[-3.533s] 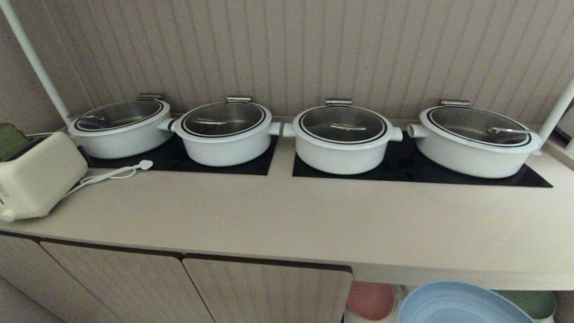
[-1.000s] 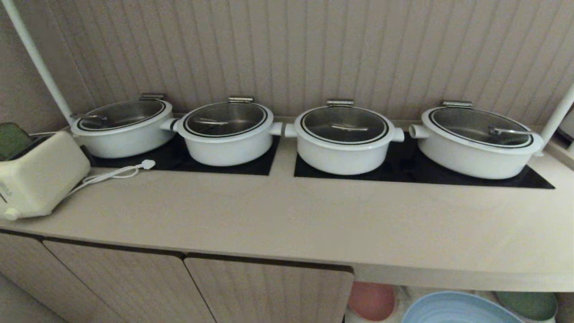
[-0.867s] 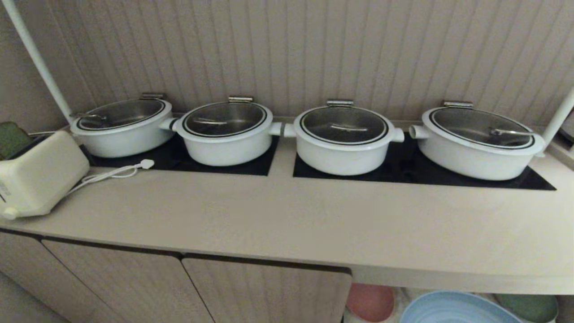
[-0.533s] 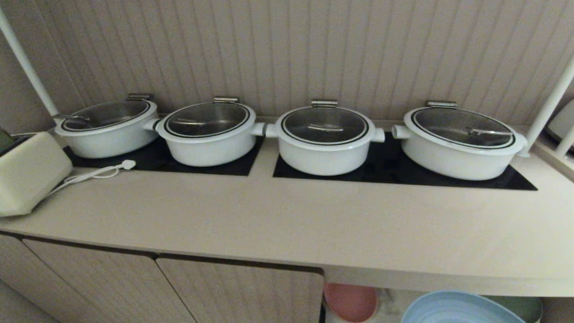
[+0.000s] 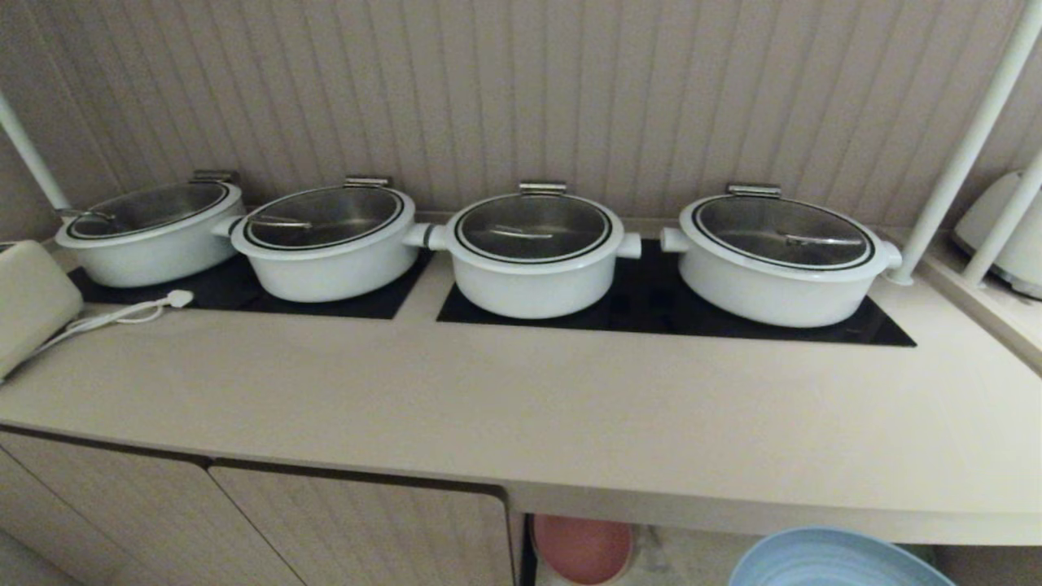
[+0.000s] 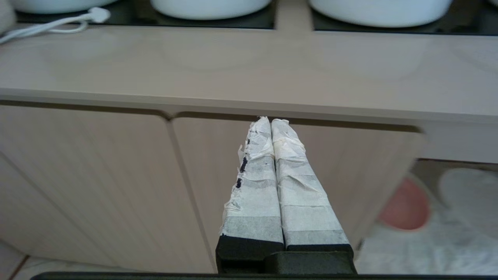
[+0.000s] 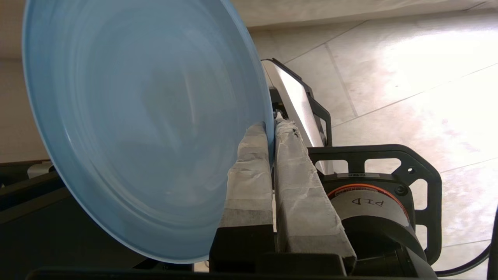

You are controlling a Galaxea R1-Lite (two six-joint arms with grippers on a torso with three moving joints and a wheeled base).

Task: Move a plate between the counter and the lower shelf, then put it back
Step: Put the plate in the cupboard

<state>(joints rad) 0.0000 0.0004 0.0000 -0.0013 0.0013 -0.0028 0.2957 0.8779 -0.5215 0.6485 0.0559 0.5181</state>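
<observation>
Right claw [image 7: 271, 130] clamped on rim of round light-blue matte plate [image 7: 144, 128], plate held below front edge of long beige desk [image 5: 521, 407], in front of open lower shelf [image 5: 684, 553] beside pink plate [image 5: 582, 549]. Left claw [image 6: 271, 123] pressed together, empty, facing ribbed cabinet doors [image 6: 97, 186].

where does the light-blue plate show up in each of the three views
Head view: the light-blue plate peeks in at the bottom edge, right of centre, below the counter front.
Left wrist view: not in it; the pink plate and a pale round plate show in the lower shelf.
Right wrist view: it fills the left half, its rim pinched by the right claw.
Shared landmark: the pink plate links head and left wrist views.
</observation>
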